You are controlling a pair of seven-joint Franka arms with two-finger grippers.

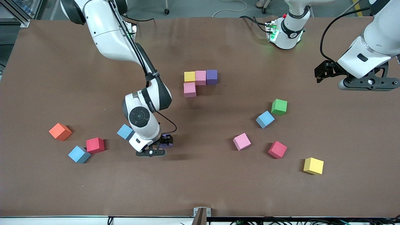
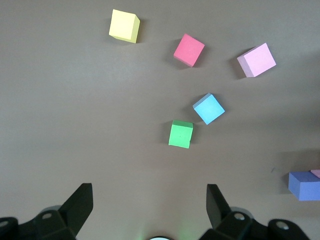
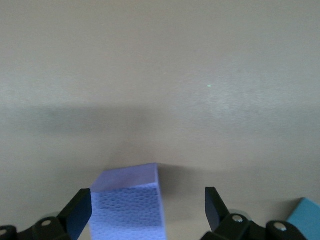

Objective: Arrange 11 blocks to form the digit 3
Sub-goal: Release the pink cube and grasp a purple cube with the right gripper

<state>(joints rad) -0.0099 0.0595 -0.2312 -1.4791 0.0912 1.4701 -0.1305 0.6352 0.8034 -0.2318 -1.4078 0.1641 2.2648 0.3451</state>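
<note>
We see the right end effector (image 3: 148, 210) open around a purple block (image 3: 131, 202); the left end effector (image 2: 149, 206) waits open above the desk (image 1: 200, 187).

Brown table (image 1: 218, 187) carries scattered foam cubes (image 1: 242, 141).

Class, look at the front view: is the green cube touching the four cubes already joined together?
No. The green cube sits apart from the joined cubes, beside a light blue cube.

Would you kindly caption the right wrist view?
Right gripper with open fingers straddling a purple cube on the table.
</note>
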